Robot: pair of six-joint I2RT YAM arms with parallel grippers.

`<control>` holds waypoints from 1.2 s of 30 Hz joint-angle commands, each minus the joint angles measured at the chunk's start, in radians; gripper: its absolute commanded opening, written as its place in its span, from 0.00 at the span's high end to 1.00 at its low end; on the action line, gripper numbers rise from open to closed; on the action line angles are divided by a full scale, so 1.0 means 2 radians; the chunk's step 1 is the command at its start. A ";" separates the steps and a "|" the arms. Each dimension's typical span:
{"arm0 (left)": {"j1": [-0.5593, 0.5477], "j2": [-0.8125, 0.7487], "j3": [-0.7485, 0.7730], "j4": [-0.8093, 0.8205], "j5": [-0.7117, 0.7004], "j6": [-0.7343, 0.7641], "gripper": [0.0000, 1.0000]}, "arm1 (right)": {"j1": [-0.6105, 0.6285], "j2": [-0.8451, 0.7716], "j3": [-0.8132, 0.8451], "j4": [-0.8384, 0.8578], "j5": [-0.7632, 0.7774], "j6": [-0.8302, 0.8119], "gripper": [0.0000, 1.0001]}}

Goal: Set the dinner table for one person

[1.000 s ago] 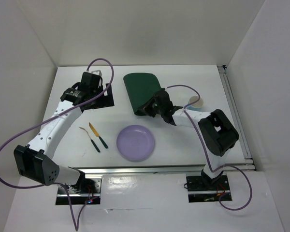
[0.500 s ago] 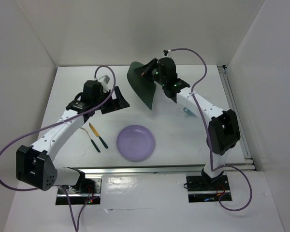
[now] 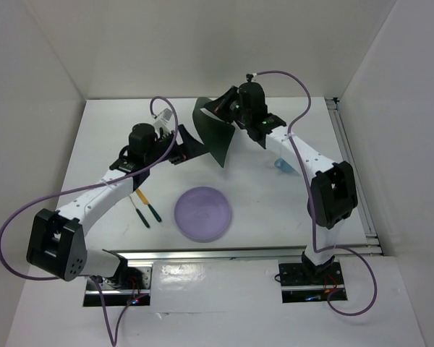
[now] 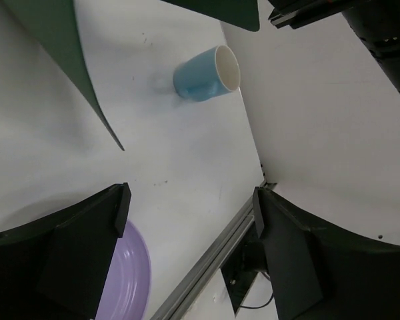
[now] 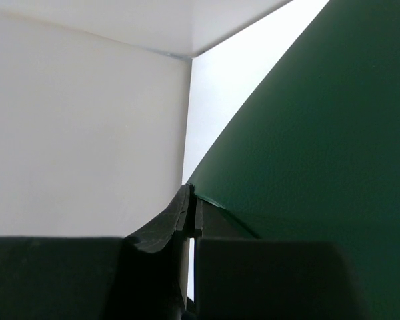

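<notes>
So far, little of the setting is in place on the dinner table [image 3: 267, 206], the wide white top that carries everything here. The right gripper [image 3: 226, 110] is pressed together on one edge of the dark green placemat [image 3: 215, 134]. The mat hangs clear of the surface in a curved sheet over the far middle of the table, one corner pointing down. The left gripper [image 4: 190, 230] stands spread with nothing between its fingers, close beside the hanging mat and turned toward it, perhaps to take a second edge. The lilac plate [image 3: 203, 213] lies flat at the near middle. The green-handled cutlery [image 3: 152, 212] lies just left of it, partly under the left arm. The light blue mug [image 4: 203, 79] sits on the right half, mostly hidden behind the right arm from above. By my reading the mat must first be laid flat, and then the plate, cutlery and mug have yet to be arranged on and around it
</notes>
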 commanded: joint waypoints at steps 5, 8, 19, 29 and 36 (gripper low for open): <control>-0.031 0.063 0.081 -0.067 -0.080 0.030 0.14 | -0.009 -0.013 0.010 0.019 -0.003 0.009 1.00; -0.031 0.063 0.071 -0.049 -0.092 0.026 0.14 | -0.010 -0.024 0.006 0.019 -0.003 0.009 1.00; -0.053 0.165 0.106 -0.026 -0.116 -0.029 0.17 | -0.024 -0.028 -0.009 0.034 -0.014 0.025 1.00; -0.053 0.183 0.175 -0.090 -0.206 -0.006 0.68 | -0.051 -0.060 -0.028 0.043 -0.036 0.030 1.00; -0.029 0.207 0.309 -0.195 -0.297 0.040 1.00 | -0.094 -0.064 -0.016 0.058 -0.098 0.019 1.00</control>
